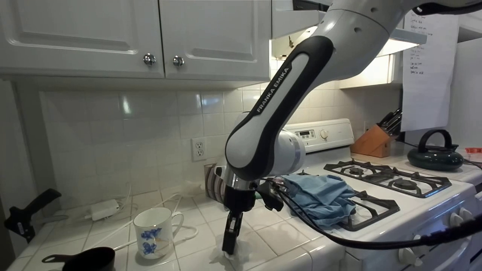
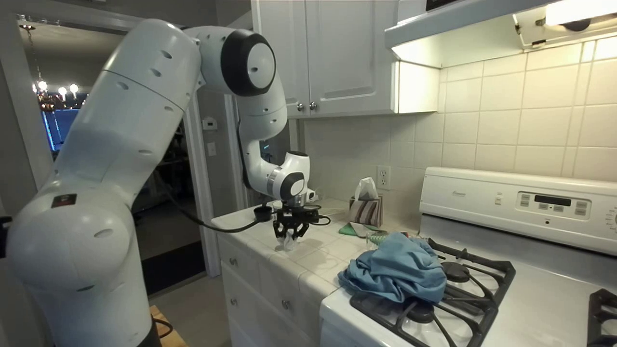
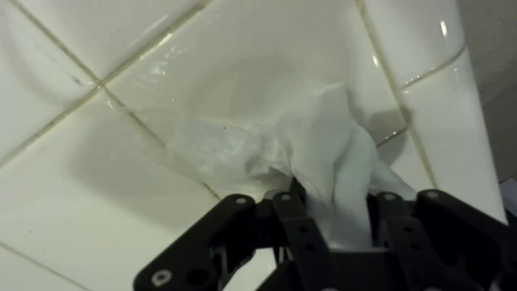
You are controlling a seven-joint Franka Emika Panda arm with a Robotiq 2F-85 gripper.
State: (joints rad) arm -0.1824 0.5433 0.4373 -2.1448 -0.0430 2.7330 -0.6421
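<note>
bare tile (image 2: 324,260) between tool (image 2: 289,235) and blue cloth (image 2: 395,270), mug (image 1: 152,237) blocking opposite side

1. White lettering (image 1: 274,90) is reading "FRANKA EMIKA" on the robot arm (image 1: 244,146).
2. Illegible handwriting (image 1: 418,28) is running down the paper sheet (image 1: 433,96) near its left edge.
3. A blurred badge (image 2: 458,193) is marking the stove panel (image 2: 496,218).

far: glossy white-tiled wall (image 2: 496,120) | right: white metal range hood (image 2: 482,38), lit beneath | beside it: white panelled cupboards (image 2: 349,58) | left: pale-framed doorway (image 2: 201,193), glowing brass-toned chandelier (image 2: 49,102) beyond
</note>
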